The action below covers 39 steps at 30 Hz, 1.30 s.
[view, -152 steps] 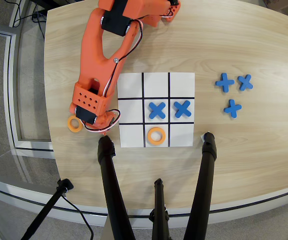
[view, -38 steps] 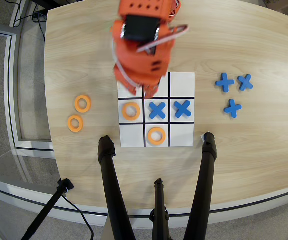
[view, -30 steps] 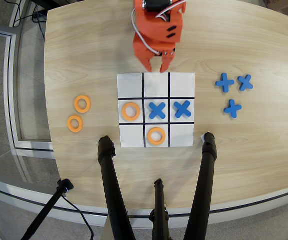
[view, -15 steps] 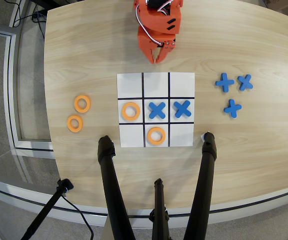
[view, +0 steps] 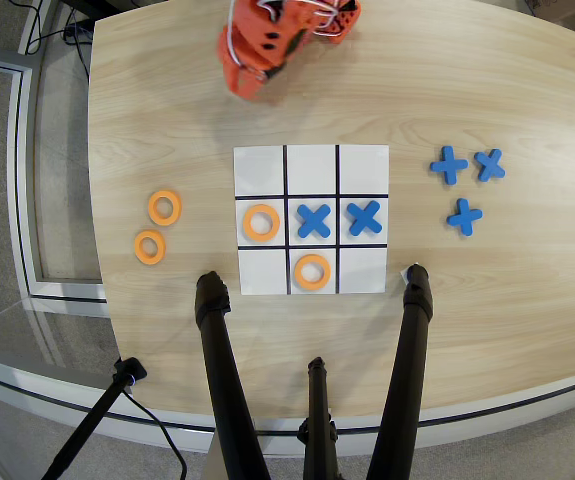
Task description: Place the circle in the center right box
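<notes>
In the overhead view the white 3x3 grid sheet (view: 362, 160) lies mid-table. An orange ring (view: 248, 222) lies flat in the left end cell of the middle row. A second orange ring (view: 299, 272) lies in the bottom middle cell. Blue crosses fill the centre cell (view: 314, 220) and the right end cell of the middle row (view: 364, 217). Two more orange rings (view: 153, 207) (view: 138, 247) lie on the table left of the sheet. My orange gripper (view: 245, 80) is reaching down over the table, a short way behind the grid, holding nothing visible. It is blurred, so its jaws are unclear.
Three loose blue crosses (view: 448, 164) (view: 489, 164) (view: 464, 216) lie right of the sheet. Black tripod legs (view: 217, 360) (view: 412, 340) rest on the near table edge, just below the sheet. Cables run on the floor at the top left.
</notes>
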{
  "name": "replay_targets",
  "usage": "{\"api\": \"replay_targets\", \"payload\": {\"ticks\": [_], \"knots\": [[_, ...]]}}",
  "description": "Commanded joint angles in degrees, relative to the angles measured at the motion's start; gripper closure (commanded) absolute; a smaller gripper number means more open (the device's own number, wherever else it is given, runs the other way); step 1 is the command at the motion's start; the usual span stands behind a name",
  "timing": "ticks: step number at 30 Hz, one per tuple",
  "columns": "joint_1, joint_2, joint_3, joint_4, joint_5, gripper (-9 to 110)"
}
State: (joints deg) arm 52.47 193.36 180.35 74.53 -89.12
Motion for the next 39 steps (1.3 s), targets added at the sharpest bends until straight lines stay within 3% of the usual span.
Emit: {"api": "replay_targets", "payload": {"ticks": [1, 11, 39], "knots": [[18.9, 1.05, 3.16, 0.0, -0.35, 101], [42.1, 1.14, 3.16, -0.53, 0.18, 102], [41.13, 1.05, 3.16, 0.0, 0.18, 101]]}}
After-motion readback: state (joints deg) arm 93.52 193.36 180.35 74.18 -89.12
